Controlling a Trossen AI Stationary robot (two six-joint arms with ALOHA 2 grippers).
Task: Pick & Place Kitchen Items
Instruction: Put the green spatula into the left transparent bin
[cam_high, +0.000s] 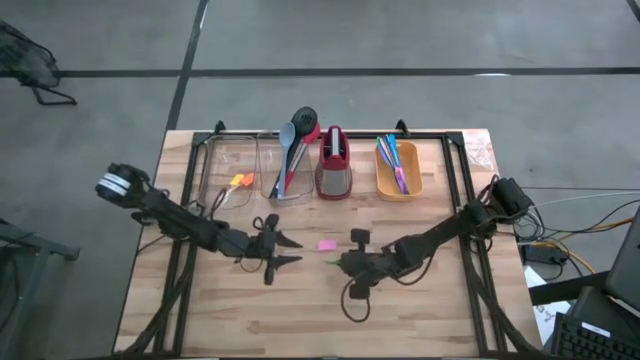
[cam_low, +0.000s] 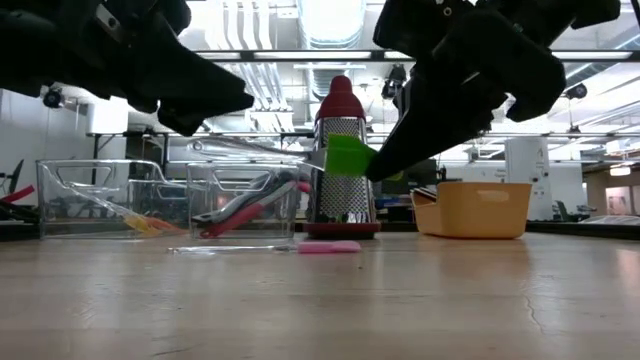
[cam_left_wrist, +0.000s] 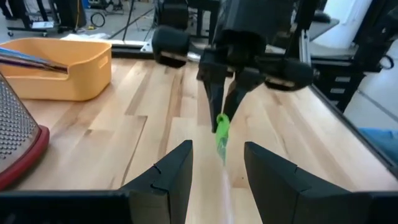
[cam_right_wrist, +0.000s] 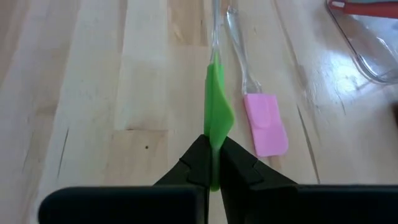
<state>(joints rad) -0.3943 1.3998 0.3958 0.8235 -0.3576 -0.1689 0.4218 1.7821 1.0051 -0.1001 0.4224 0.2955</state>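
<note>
At the left of the high view, the left gripper (cam_high: 288, 250) is seen over the bare wooden table (cam_high: 200, 310), its fingers spread apart with a clear spatula handle reaching between them. Above it, toward the top of the frame, a clear plastic bin (cam_high: 222, 165) holding small orange and yellow pieces (cam_high: 237, 181) is placed beside a second clear bin (cam_high: 270, 165) in which the long-handled spoons (cam_high: 296, 145) are stood. At mid-frame, a pink spatula (cam_right_wrist: 265, 129) with a clear handle is laid flat on the table, and just beside it a green spatula (cam_right_wrist: 217, 118) is pinched by its blade in the closed right gripper (cam_right_wrist: 212, 163) and held clear of the table. Above, the red-and-grey grater (cam_high: 333, 165) is set upright. Further right, an orange bin (cam_high: 398, 185) containing thin colourful cutlery (cam_high: 392, 157) is seen.
</note>
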